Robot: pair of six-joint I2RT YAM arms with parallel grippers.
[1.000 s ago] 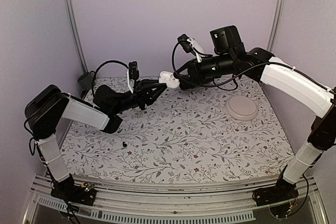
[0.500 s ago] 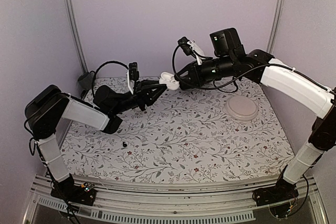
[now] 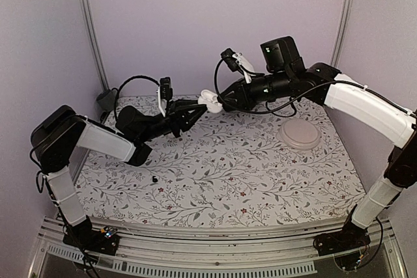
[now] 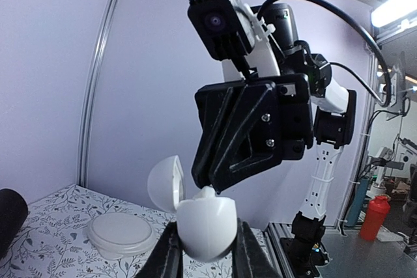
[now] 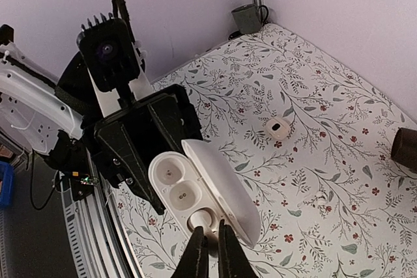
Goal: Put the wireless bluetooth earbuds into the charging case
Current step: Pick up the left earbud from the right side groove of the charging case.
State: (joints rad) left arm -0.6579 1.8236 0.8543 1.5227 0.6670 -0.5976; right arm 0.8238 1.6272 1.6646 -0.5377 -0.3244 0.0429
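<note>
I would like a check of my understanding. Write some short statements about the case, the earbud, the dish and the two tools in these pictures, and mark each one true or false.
1. The lid of the charging case stands open. True.
2. The charging case rests on the table. False: the left tool holds it up in the air.
3. The right tool pinches an earbud at the open case. True.
4. The pale round dish lies on the left arm's side of the table. False: it lies on the right arm's side.
</note>
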